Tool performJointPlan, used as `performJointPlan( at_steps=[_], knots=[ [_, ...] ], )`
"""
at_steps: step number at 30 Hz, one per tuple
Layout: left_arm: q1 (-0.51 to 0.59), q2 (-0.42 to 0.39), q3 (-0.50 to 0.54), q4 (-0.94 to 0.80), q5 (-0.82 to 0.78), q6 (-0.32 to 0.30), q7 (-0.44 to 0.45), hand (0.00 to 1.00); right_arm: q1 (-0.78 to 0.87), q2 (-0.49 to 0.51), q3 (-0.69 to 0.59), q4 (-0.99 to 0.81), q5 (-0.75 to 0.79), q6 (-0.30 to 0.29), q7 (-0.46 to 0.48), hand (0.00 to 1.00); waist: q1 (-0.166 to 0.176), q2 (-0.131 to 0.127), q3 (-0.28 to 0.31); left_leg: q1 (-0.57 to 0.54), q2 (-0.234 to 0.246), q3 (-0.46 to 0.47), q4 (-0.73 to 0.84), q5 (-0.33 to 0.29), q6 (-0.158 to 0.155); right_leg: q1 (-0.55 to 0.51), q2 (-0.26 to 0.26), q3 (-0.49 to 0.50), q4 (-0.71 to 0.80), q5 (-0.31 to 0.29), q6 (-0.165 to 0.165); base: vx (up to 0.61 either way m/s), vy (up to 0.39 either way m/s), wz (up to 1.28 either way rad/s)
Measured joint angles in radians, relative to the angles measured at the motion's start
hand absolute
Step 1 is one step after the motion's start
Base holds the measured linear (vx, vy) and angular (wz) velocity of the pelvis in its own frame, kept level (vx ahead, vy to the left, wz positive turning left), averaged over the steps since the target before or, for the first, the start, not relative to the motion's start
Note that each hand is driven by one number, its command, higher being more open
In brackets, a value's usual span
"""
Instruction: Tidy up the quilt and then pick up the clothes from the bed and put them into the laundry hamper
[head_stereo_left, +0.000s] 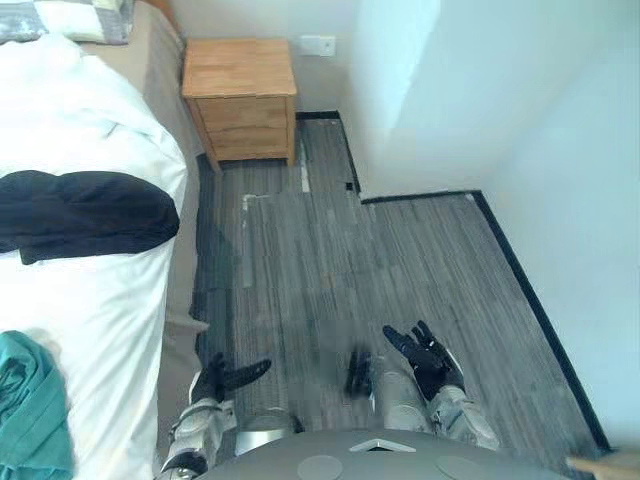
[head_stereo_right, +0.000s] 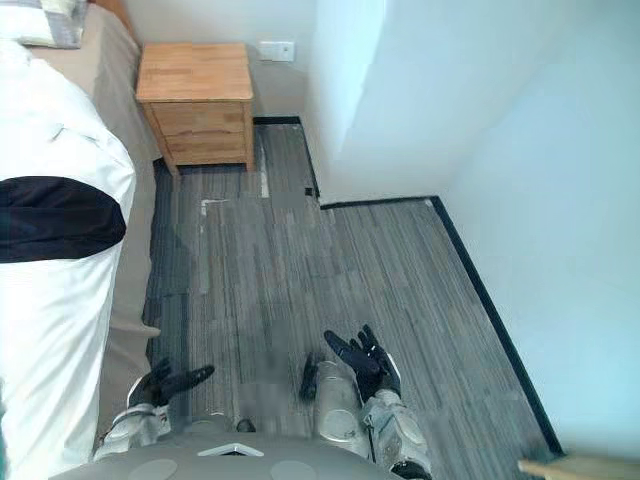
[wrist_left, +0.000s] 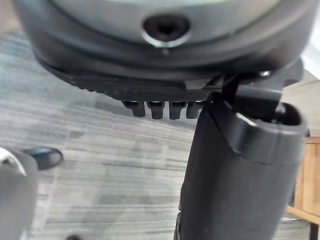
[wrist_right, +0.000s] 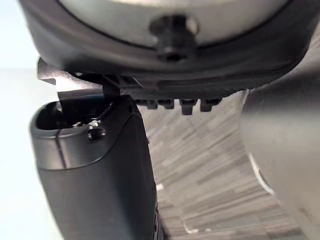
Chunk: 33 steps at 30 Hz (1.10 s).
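Observation:
A white quilt (head_stereo_left: 90, 130) covers the bed along the left side. A black garment (head_stereo_left: 85, 213) lies across it, and a teal garment (head_stereo_left: 30, 405) sits near the bed's lower corner. My left hand (head_stereo_left: 222, 377) hangs low beside the bed's edge, open, fingers straight and holding nothing. My right hand (head_stereo_left: 428, 356) hangs over the grey floor to the right, also open and empty. Both hands are well apart from the clothes.
A wooden nightstand (head_stereo_left: 241, 97) stands at the head of the bed against the wall. A white wall corner (head_stereo_left: 420, 120) juts in on the right with a dark skirting strip. Grey plank floor (head_stereo_left: 340, 270) lies between bed and wall. A checked pillow (head_stereo_left: 80, 18) lies at the bed's head.

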Motion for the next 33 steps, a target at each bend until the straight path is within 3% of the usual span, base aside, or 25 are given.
performJointPlan(
  at_steps=[2,3,4,5,6,7,8,9,11,14,15,17,18,20,21,23,24,25,26,27,28,30,31,32,33],
  knots=[
    [0.010,-0.032,0.011,0.001,0.002,0.000,0.001,1.00,0.016,0.007,-0.020,-0.006,0.009,0.012,-0.005,1.00,-0.002,-0.003,0.000,0.075,0.011,-0.057,0.008,-0.066,-0.023,-0.005,0.005,0.084,0.007,0.034,-0.004,0.62,-0.305,1.03],
    [0.025,-0.060,0.041,0.005,0.003,0.004,0.005,1.00,0.012,-0.003,-0.018,-0.018,0.019,0.023,-0.010,1.00,-0.015,0.021,0.002,0.114,0.052,-0.091,0.025,-0.115,-0.044,-0.020,0.029,0.108,0.111,0.103,-0.025,0.52,-0.309,0.83],
    [0.046,-0.075,0.055,0.006,0.003,0.004,0.008,1.00,0.016,-0.008,-0.018,-0.024,0.019,0.025,-0.012,1.00,-0.020,0.040,-0.008,0.124,0.074,-0.111,0.037,-0.123,-0.057,-0.023,0.042,0.102,0.168,0.103,-0.028,0.69,-0.403,1.07],
    [0.052,-0.091,0.092,-0.011,-0.005,0.004,0.012,1.00,0.015,-0.009,-0.014,-0.030,0.009,0.028,-0.029,1.00,-0.017,0.044,-0.006,0.096,0.103,-0.144,0.159,-0.128,-0.071,-0.023,0.049,0.097,0.255,0.110,-0.019,0.80,-0.541,0.72],
    [0.053,-0.109,0.128,-0.035,-0.015,0.004,0.016,1.00,0.000,-0.031,-0.005,-0.032,-0.014,0.048,-0.037,1.00,0.002,0.068,0.001,-0.009,0.158,-0.152,0.418,-0.076,-0.056,-0.005,0.069,0.076,0.307,0.036,-0.034,0.79,-0.545,0.50],
    [0.052,-0.119,0.140,-0.042,-0.024,0.003,0.018,1.00,-0.005,-0.045,0.010,-0.034,-0.016,0.053,-0.038,1.00,0.008,0.076,0.006,-0.065,0.188,-0.156,0.556,0.002,-0.046,0.021,0.083,0.072,0.307,0.006,-0.043,0.62,-0.445,-0.05],
    [0.059,-0.137,0.163,-0.052,-0.035,-0.002,0.011,1.00,-0.014,-0.068,0.024,-0.046,-0.037,0.053,-0.035,1.00,0.027,0.100,0.031,-0.159,0.237,-0.174,0.777,0.183,-0.055,0.094,0.113,0.077,0.269,-0.030,-0.066,0.64,-0.282,-0.21],
    [0.063,-0.134,0.162,-0.054,-0.026,-0.020,0.000,1.00,-0.026,-0.076,0.026,-0.034,-0.053,0.058,-0.034,1.00,0.034,0.119,0.043,-0.238,0.243,-0.183,0.894,0.110,-0.081,0.181,0.124,0.080,0.220,-0.059,-0.079,0.65,-0.249,-0.18],
    [0.066,-0.123,0.161,-0.057,-0.017,-0.039,-0.020,1.00,-0.027,-0.074,0.028,-0.028,-0.072,0.066,-0.023,1.00,0.045,0.110,0.055,-0.344,0.213,-0.134,0.880,0.021,-0.082,0.325,0.112,0.076,0.122,-0.084,-0.080,0.72,-0.283,0.07],
    [0.101,-0.103,0.154,-0.099,0.009,-0.067,-0.048,1.00,-0.019,-0.059,0.039,-0.028,-0.129,0.064,0.010,1.00,0.050,0.069,0.055,-0.460,0.176,0.137,0.623,-0.005,-0.065,0.502,0.071,0.012,-0.007,-0.117,-0.037,0.65,-0.245,0.37],
    [0.104,-0.087,0.129,-0.097,0.008,-0.064,-0.055,1.00,-0.018,-0.058,0.032,-0.011,-0.130,0.060,0.018,1.00,0.049,0.062,0.051,-0.466,0.140,0.346,0.405,0.055,0.001,0.589,0.065,-0.050,-0.046,-0.142,0.001,0.69,-0.212,0.65],
    [0.115,-0.079,0.098,-0.084,0.004,-0.059,-0.056,1.00,-0.017,-0.059,0.031,0.002,-0.130,0.060,0.017,1.00,0.049,0.075,0.043,-0.464,0.106,0.504,0.239,0.142,0.085,0.662,0.089,-0.107,-0.054,-0.175,0.034,0.71,-0.145,0.63],
    [0.114,-0.052,0.108,-0.076,-0.036,-0.046,-0.074,1.00,-0.035,-0.036,0.031,0.032,-0.128,0.062,0.002,1.00,0.067,0.022,0.019,-0.456,0.067,0.518,0.242,0.134,0.244,0.690,0.067,-0.124,-0.011,-0.216,0.049,0.86,-0.140,0.60],
    [0.100,-0.018,0.105,-0.070,-0.035,-0.028,-0.068,1.00,-0.060,-0.032,0.033,0.052,-0.130,0.065,-0.002,1.00,0.065,-0.022,-0.009,-0.472,0.035,0.469,0.259,0.091,0.253,0.615,0.019,-0.157,0.178,-0.208,0.063,0.73,-0.087,0.78],
    [0.088,-0.016,0.105,-0.067,-0.034,-0.016,-0.067,1.00,-0.099,-0.039,0.033,0.072,-0.130,0.065,-0.008,1.00,0.047,-0.034,-0.007,-0.456,0.010,0.395,0.261,0.071,0.244,0.509,-0.016,-0.142,0.462,-0.185,0.081,0.55,-0.041,1.07],
    [0.085,-0.009,0.090,-0.046,-0.036,-0.015,-0.066,1.00,-0.124,-0.050,0.045,0.079,-0.131,0.067,-0.015,1.00,0.041,-0.021,0.001,-0.384,-0.007,0.323,0.226,0.068,0.238,0.437,-0.025,-0.126,0.625,-0.194,0.067,0.64,-0.101,1.11],
    [0.094,-0.007,0.060,-0.025,-0.037,-0.014,-0.053,1.00,-0.125,-0.059,0.066,0.075,-0.131,0.064,-0.020,1.00,0.048,0.002,0.012,-0.292,-0.017,0.244,0.165,0.079,0.221,0.418,-0.016,-0.127,0.649,-0.200,0.051,0.78,-0.219,1.35],
    [0.105,-0.006,0.025,-0.023,-0.045,-0.017,-0.051,1.00,-0.119,-0.062,0.084,0.069,-0.136,0.059,-0.022,1.00,0.044,0.027,0.009,-0.214,-0.020,0.164,0.092,0.097,0.192,0.383,0.001,-0.118,0.623,-0.209,0.027,0.61,-0.224,1.48],
    [0.103,-0.006,0.013,-0.022,-0.054,-0.018,-0.050,1.00,-0.109,-0.061,0.089,0.060,-0.140,0.054,-0.025,1.00,0.041,0.041,0.002,-0.188,-0.020,0.121,0.060,0.105,0.178,0.354,0.011,-0.111,0.605,-0.213,0.020,0.46,-0.238,1.97],
    [0.086,-0.006,-0.004,-0.026,-0.085,-0.024,-0.050,1.00,-0.090,-0.055,0.090,0.045,-0.138,0.046,-0.030,1.00,0.039,0.053,-0.005,-0.159,-0.021,0.023,0.015,0.119,0.156,0.285,0.029,-0.068,0.548,-0.214,0.017,0.34,-0.257,1.88],
    [0.073,-0.008,-0.004,-0.030,-0.090,-0.029,-0.050,1.00,-0.082,-0.052,0.090,0.040,-0.137,0.046,-0.032,1.00,0.039,0.052,-0.005,-0.152,-0.022,-0.034,0.006,0.122,0.151,0.255,0.037,-0.026,0.506,-0.214,0.018,0.39,-0.349,2.50],
    [0.037,-0.022,0.009,-0.044,-0.169,-0.041,-0.050,1.00,-0.064,-0.050,0.098,0.026,-0.128,0.046,-0.053,1.00,0.039,0.041,-0.013,-0.151,-0.031,-0.242,0.000,0.119,0.121,0.168,0.068,0.229,0.327,-0.205,0.031,0.39,-0.418,2.66],
    [0.036,-0.030,0.018,-0.046,-0.187,-0.041,-0.049,1.00,-0.061,-0.049,0.102,0.026,-0.126,0.046,-0.060,1.00,0.040,0.038,-0.016,-0.150,-0.034,-0.288,0.004,0.113,0.109,0.156,0.070,0.282,0.291,-0.200,0.040,0.34,-0.423,2.39],
    [0.045,-0.038,0.045,-0.046,-0.202,-0.041,-0.045,1.00,-0.061,-0.049,0.121,0.026,-0.126,0.045,-0.069,1.00,0.044,0.026,-0.024,-0.146,-0.037,-0.350,0.024,0.095,0.077,0.146,0.070,0.353,0.219,-0.155,0.046,0.34,-0.465,1.87],
    [0.068,-0.031,0.069,-0.050,-0.201,-0.042,-0.033,1.00,-0.056,-0.043,0.148,0.030,-0.126,0.047,-0.069,1.00,0.056,0.000,-0.039,-0.142,-0.040,-0.366,0.046,0.072,0.038,0.144,0.067,0.377,0.122,-0.049,0.027,0.34,-0.487,1.69]
  ],
)
